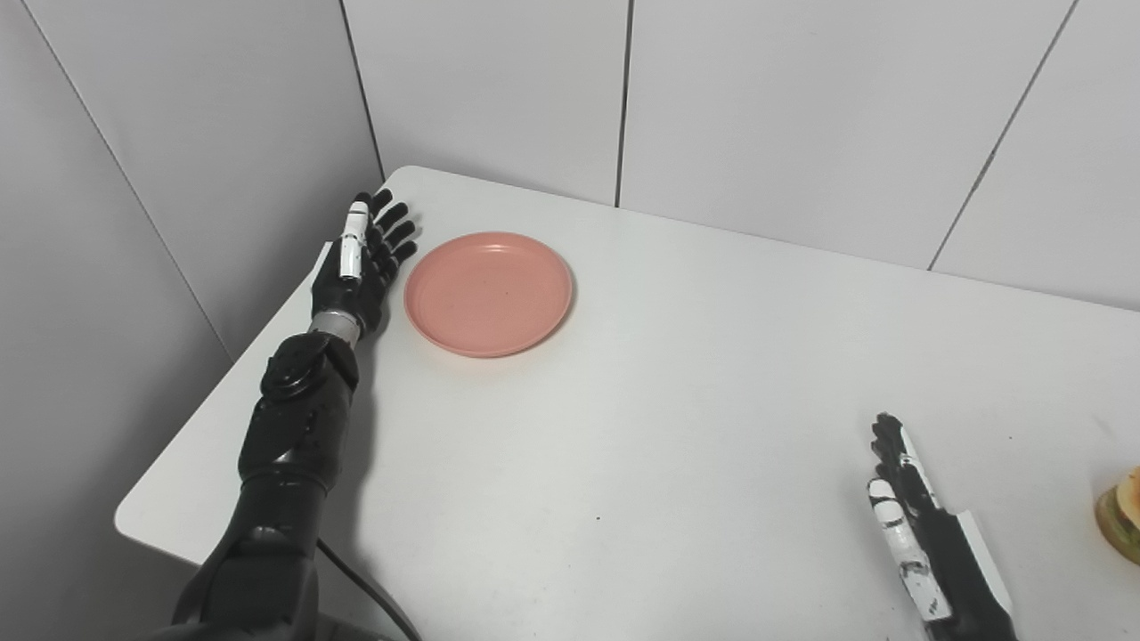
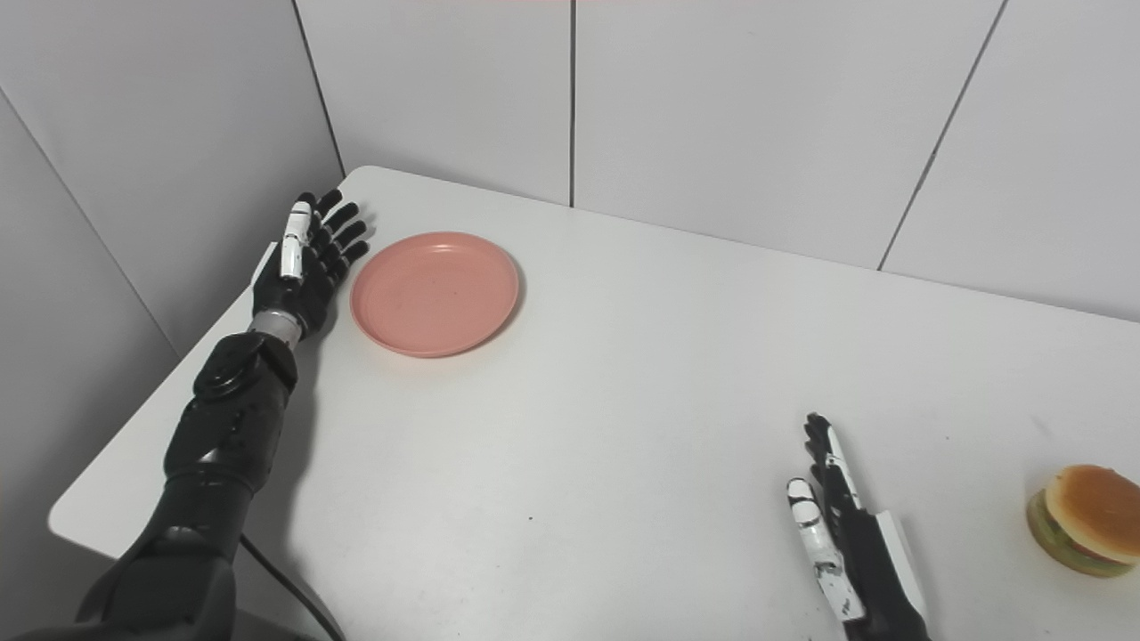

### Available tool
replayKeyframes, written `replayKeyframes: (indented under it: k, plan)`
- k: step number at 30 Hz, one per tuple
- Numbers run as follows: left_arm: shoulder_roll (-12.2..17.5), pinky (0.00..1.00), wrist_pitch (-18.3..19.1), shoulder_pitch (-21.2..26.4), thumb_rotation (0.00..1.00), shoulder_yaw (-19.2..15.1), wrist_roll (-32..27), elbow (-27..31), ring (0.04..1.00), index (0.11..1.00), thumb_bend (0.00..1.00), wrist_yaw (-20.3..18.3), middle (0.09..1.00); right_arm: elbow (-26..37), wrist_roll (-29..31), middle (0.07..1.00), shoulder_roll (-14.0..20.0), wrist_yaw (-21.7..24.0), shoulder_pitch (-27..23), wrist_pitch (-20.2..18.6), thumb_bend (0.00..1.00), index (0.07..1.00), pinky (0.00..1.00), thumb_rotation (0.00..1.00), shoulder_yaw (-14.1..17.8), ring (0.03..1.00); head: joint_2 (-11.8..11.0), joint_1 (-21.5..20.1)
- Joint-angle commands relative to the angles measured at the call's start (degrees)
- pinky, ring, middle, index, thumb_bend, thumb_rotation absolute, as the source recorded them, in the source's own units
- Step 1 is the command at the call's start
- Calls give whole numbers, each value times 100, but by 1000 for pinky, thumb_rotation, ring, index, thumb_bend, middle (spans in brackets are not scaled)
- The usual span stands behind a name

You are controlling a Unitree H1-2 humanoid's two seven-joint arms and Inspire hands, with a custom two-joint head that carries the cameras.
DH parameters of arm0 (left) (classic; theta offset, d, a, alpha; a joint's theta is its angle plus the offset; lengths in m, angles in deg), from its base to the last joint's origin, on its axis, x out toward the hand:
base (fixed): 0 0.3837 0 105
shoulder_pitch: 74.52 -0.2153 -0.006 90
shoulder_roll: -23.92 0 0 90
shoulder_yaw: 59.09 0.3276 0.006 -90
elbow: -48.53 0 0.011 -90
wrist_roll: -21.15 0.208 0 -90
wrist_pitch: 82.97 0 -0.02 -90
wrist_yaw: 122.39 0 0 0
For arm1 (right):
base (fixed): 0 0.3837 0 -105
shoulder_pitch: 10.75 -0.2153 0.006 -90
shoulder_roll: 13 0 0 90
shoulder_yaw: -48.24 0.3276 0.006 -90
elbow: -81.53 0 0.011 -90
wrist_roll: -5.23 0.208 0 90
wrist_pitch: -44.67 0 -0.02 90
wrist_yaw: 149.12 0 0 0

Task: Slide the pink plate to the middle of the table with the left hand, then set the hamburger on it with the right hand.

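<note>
A pink plate (image 1: 488, 292) lies flat on the white table (image 1: 677, 392) towards its far left corner. My left hand (image 1: 361, 263) is open with its fingers straight, standing edge-on just left of the plate's rim, close to it but with a narrow gap. The hamburger (image 2: 1088, 519), with a tan bun and green lettuce, sits near the right edge of the table; the left eye view shows only a sliver of it (image 1: 1126, 515). My right hand (image 2: 842, 532) is open and empty, low over the table at the near right, well left of the hamburger.
Grey panelled walls (image 1: 766, 107) close in behind the table and along its left side, right next to my left hand. The table's rounded near-left corner (image 1: 134, 516) lies beside my left forearm. A black cable (image 1: 374, 596) hangs below that arm.
</note>
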Motion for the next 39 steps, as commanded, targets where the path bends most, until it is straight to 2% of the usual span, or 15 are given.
replayKeyframes:
  k: [1,5,25,33,39]
  plan:
    - [-2,911,-95,127,1000,34,-34,152,912,909,420,-13,920,46,15,1000,19,24,15,-54,79,1000,1000,1000,10,1000,9,3]
    - [-46,906,-123,63,1000,100,9,193,907,911,423,-18,917,70,3,1000,25,34,8,-103,91,1000,1000,1000,0,1000,39,-15]
    - [-495,909,327,-150,1000,241,-62,813,912,916,407,66,920,142,-73,998,6,13,2,-220,106,1000,995,1000,-9,999,156,-115]
    - [-647,927,472,-206,1000,458,51,973,918,913,403,108,922,147,-147,990,0,-3,10,-187,135,997,985,1000,-10,992,219,-198]
    - [-776,882,603,-192,1000,631,7,920,893,900,396,71,901,205,-197,989,-19,1,15,-267,151,994,984,1000,-19,991,269,-257]
